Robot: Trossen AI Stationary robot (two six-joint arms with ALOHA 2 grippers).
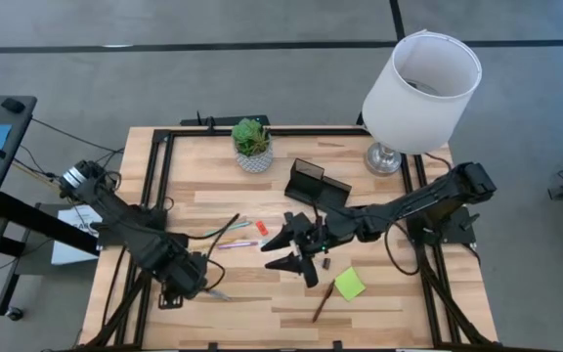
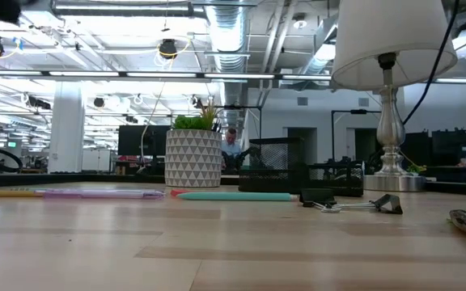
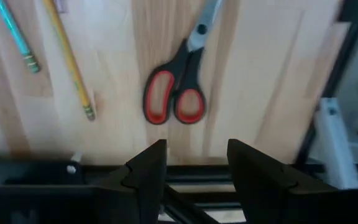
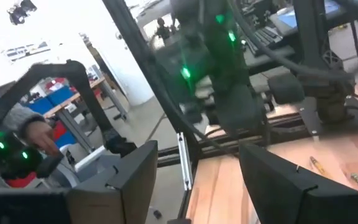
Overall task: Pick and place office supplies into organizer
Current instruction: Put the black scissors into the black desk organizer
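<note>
Right pincer [image 1: 296, 249] at frame centre, jaws apart, empty; left pincer [image 1: 192, 279] lower left, apart, empty. Risk: knocking pens [image 1: 231, 231] off counter [image 1: 389, 303].

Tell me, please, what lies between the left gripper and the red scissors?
Only bare wood and the black frame rail. In the left wrist view the left gripper stands open, and the scissors lie just beyond it.

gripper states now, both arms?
Left gripper: open, empty, near the scissors.
Right gripper: open, empty, above mid-table.
</note>
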